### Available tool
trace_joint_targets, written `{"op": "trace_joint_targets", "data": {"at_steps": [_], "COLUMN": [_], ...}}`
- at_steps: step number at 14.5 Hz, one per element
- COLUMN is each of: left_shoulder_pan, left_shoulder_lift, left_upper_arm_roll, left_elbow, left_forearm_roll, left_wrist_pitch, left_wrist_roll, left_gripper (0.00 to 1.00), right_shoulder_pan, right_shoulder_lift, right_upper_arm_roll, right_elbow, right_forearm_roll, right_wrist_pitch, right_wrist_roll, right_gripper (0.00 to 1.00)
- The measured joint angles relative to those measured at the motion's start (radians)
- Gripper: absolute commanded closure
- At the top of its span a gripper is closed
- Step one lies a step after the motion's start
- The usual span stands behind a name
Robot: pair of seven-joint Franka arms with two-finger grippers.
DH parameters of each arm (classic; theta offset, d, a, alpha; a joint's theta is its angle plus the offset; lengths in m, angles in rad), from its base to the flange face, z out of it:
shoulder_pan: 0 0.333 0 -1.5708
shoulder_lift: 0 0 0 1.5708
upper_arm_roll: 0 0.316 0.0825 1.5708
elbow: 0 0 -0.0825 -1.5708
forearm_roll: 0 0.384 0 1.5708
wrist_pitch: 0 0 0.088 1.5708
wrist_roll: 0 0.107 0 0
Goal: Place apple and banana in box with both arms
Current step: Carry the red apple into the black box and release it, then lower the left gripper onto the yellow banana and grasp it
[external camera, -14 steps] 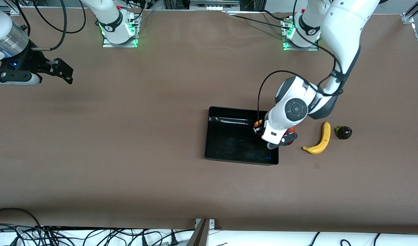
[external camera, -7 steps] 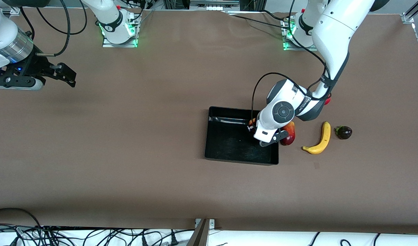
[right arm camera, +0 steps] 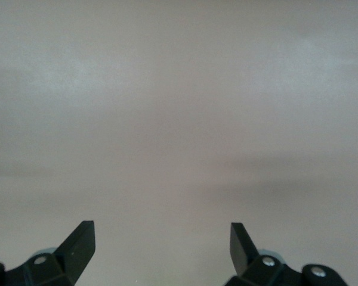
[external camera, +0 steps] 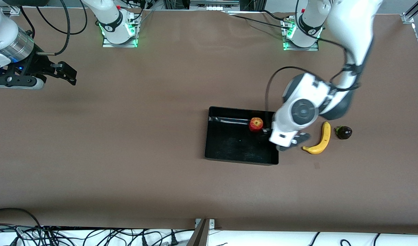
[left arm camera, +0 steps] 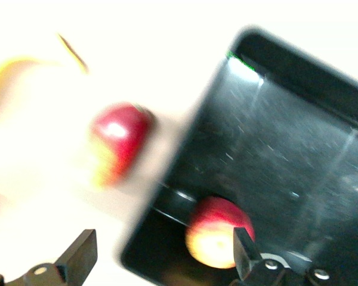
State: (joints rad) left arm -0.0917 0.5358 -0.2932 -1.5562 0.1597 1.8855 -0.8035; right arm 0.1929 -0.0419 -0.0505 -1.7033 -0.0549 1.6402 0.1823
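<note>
The apple (external camera: 256, 124) lies in the black box (external camera: 229, 145), near the wall toward the left arm's end; it also shows in the left wrist view (left arm camera: 218, 232), inside the box (left arm camera: 298, 149). My left gripper (external camera: 284, 137) is open and empty over that wall of the box, its jaws wide apart in the left wrist view (left arm camera: 164, 253). The banana (external camera: 320, 138) lies on the table beside the box, toward the left arm's end. My right gripper (external camera: 60, 71) waits, open and empty, above bare table at the right arm's end, as its wrist view (right arm camera: 161, 244) shows.
A red-and-yellow mango (left arm camera: 116, 143) lies on the table between the box and the banana, hidden under my left arm in the front view. A small dark fruit (external camera: 344, 132) sits just past the banana, toward the left arm's end.
My left gripper has opened and let go of the apple, which now rests in the box. The gripper has shifted toward the banana. The right arm has barely moved.
</note>
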Motion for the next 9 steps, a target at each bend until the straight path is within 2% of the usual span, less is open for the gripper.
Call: {"op": "trace_joint_targets", "data": {"at_steps": [5, 7, 9], "left_shoulder_pan": [0.210, 0.271, 0.312], "left_shoulder_lift": [0.006, 0.026, 0.044], "left_upper_arm_roll": [0.014, 0.015, 0.016], "left_elbow": [0.022, 0.008, -0.038], "left_forearm_roll": [0.034, 0.065, 0.088], "left_wrist_pitch": [-0.014, 0.029, 0.136], "left_wrist_roll": [0.565, 0.745, 0.892], "left_gripper": [0.00, 0.00, 0.00], "right_shoulder_pan": [0.000, 0.000, 0.000], "right_shoulder_lift": [0.000, 0.000, 0.000], "right_upper_arm_roll": [0.000, 0.000, 0.000], "right_elbow": [0.001, 0.002, 0.003], "right_forearm_roll": [0.020, 0.021, 0.021], "right_wrist_pitch": [-0.001, -0.001, -0.001], "right_wrist_roll": [0.002, 0.002, 0.003], "right_gripper": [0.00, 0.00, 0.00]}}
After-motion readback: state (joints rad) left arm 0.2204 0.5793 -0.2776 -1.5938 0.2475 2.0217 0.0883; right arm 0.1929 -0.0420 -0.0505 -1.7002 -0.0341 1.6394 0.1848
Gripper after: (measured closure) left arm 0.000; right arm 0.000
